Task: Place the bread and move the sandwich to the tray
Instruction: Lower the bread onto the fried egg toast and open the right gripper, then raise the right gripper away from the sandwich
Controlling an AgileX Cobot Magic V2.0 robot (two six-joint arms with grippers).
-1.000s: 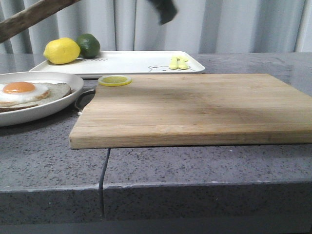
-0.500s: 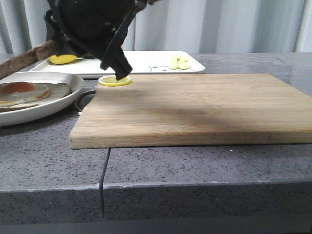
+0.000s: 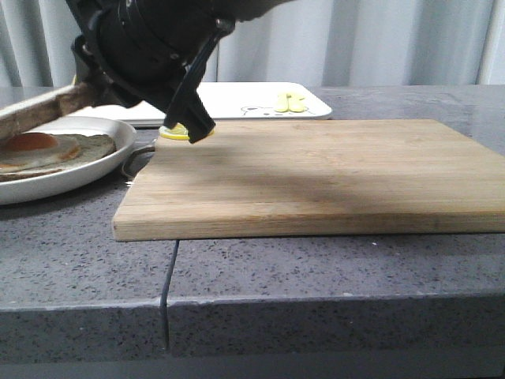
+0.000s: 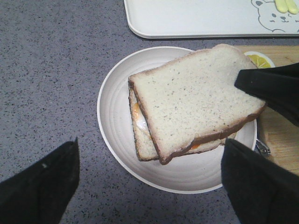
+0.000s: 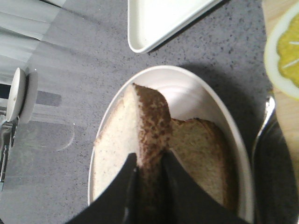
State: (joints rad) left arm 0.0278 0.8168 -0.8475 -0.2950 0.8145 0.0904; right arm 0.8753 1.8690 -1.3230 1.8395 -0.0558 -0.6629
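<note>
My right gripper (image 5: 148, 156) is shut on the crust of the bread (image 5: 117, 135), a thick pale slice. It holds the bread tilted just above the sandwich. In the front view the bread (image 3: 39, 110) slants over the egg (image 3: 31, 144) on the round white plate (image 3: 71, 178), with the right gripper (image 3: 95, 91) at its upper end. In the left wrist view the bread (image 4: 196, 98) covers most of the egg slice (image 4: 142, 144). My left gripper (image 4: 151, 140) is open above the plate (image 4: 117, 121). The white tray (image 3: 237, 99) lies behind the plate and shows in the left wrist view too (image 4: 196, 18).
A wooden cutting board (image 3: 316, 170) fills the middle of the table, with a lemon slice (image 3: 177, 133) at its far left corner. A metal utensil (image 5: 264, 121) lies between the plate and the board. The right arm hides the tray's left end.
The right arm has come down from above with the bread and lowered it over the plate. It now hides the lemon and avocado on the tray.
</note>
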